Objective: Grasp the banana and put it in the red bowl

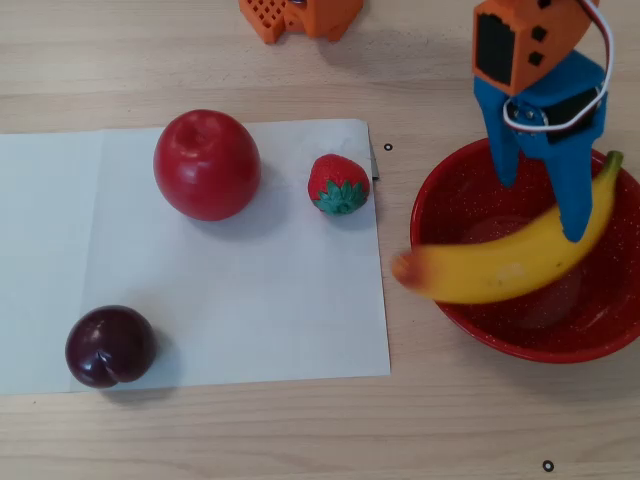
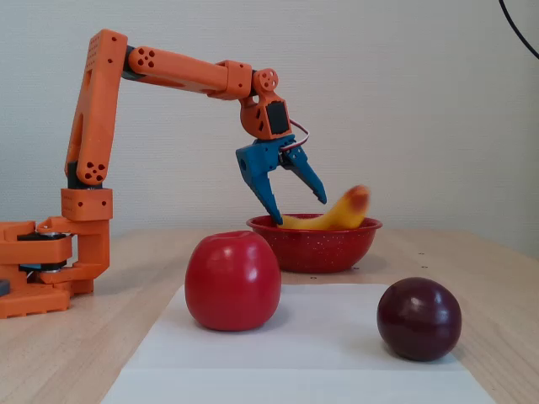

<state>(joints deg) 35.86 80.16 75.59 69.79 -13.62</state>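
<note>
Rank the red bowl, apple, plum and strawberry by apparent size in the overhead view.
1. red bowl
2. apple
3. plum
4. strawberry

The long curved yellow toy banana (image 1: 505,275) shades to orange at its blunt end and green at its stem tip. The large round glossy red bowl (image 1: 600,330) carries fine white speckles. The blue plastic hand (image 1: 540,205) hangs from an orange arm (image 2: 177,69). A shiny red apple (image 1: 207,164), a red strawberry (image 1: 338,184) with green leaves and a dark purple plum (image 1: 110,346) sit on a white paper sheet (image 1: 250,300) over the pale wood-grain surface (image 1: 200,430).
</note>
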